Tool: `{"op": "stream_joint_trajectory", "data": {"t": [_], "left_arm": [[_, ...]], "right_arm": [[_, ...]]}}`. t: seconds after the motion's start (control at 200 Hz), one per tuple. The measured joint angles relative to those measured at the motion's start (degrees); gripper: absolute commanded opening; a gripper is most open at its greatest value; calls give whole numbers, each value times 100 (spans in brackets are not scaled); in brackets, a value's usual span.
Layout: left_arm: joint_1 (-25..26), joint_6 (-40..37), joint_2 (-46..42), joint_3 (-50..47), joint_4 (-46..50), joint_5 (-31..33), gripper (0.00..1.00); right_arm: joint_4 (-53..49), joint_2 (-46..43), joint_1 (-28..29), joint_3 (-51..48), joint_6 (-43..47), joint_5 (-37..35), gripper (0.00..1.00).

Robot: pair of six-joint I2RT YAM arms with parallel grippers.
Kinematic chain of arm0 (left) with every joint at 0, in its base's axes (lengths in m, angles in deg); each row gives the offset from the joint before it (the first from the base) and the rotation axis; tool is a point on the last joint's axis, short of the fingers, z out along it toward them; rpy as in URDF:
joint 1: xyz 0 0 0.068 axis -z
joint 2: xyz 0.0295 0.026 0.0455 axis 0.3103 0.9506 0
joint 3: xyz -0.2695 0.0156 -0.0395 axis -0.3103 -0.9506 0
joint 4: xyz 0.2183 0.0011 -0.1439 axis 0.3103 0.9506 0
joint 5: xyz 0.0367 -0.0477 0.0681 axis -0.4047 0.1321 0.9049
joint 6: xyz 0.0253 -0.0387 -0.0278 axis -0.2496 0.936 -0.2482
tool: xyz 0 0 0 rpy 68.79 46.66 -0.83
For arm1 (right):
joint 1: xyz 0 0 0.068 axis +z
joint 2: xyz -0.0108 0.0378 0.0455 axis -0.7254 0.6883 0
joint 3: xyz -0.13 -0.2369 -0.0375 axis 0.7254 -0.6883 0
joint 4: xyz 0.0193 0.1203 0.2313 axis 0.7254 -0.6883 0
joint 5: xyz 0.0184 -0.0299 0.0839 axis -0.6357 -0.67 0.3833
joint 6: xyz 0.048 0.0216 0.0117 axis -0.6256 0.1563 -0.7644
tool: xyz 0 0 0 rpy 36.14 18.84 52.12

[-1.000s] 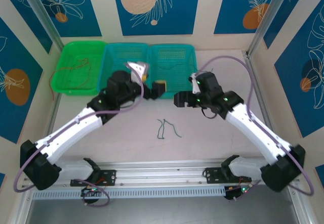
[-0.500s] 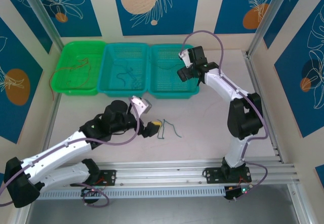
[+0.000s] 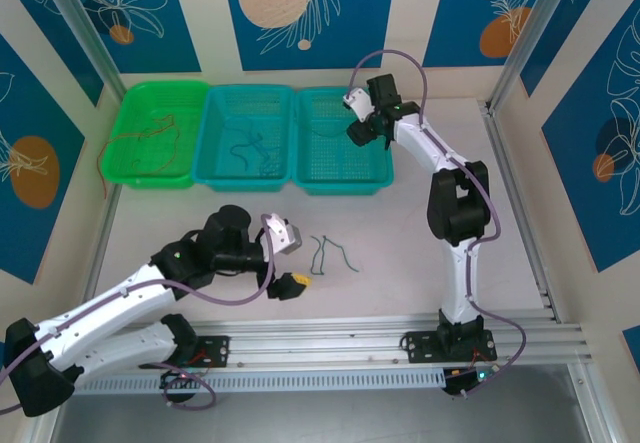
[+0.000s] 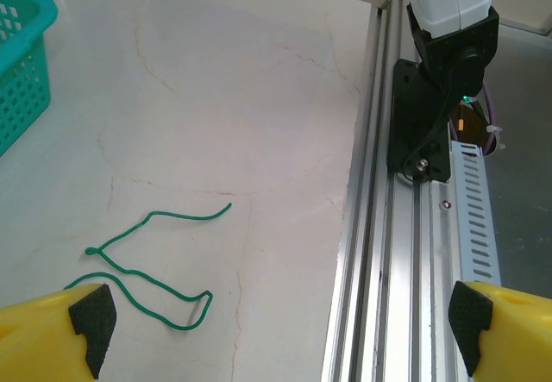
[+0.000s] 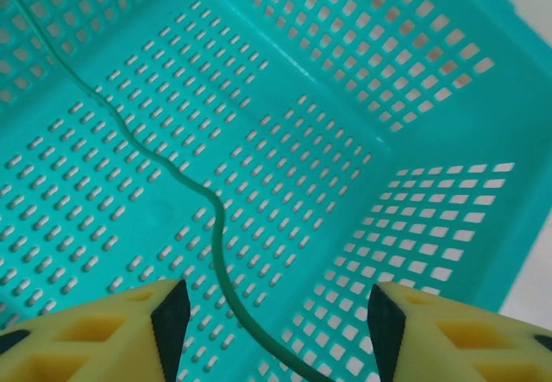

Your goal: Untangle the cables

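Left gripper has dropped back from the baskets to the near table, jaws wide, empty, just beside one loose green cable. Likely the next pick. Right gripper has swung out from mid-table over the right teal basket; fingers apart, nothing clamped, a green cable on the mesh floor below. Sorting part done, I'd judge. Pale marbled table - blue leaf-print panels behind.
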Motion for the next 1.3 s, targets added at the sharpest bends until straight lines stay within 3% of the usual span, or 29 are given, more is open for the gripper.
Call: {"op": "stream_joint_trajectory", "data": {"t": [0.1,0.255,0.425,0.605,0.78,0.905,1.095,1.17,1.3], "left_arm": [[0,-22,-107,0,-7,20,100],[0,-33,-367,-9,-59,214,100],[0,-39,-581,-59,-129,448,100],[0,4,-728,-63,-278,907,100],[0,127,-730,-90,-501,1412,100],[0,208,-730,-122,-573,1545,100],[0,372,-730,-155,-654,1646,100],[0,424,-730,-184,-671,1652,100],[0,459,-728,-254,-723,1703,100]], "right_arm": [[-140,26,0,9,-13,52,32],[-352,31,0,175,-24,68,9],[-457,-70,15,260,-269,138,0],[-271,-855,76,-155,-1040,444,0],[658,-1709,168,-614,-2162,710,0],[1294,-1523,308,-614,-2396,555,0],[1681,-498,599,-671,-2240,315,0],[1687,-188,680,-809,-2094,136,9],[1456,57,752,-968,-1965,-186,42]]}}
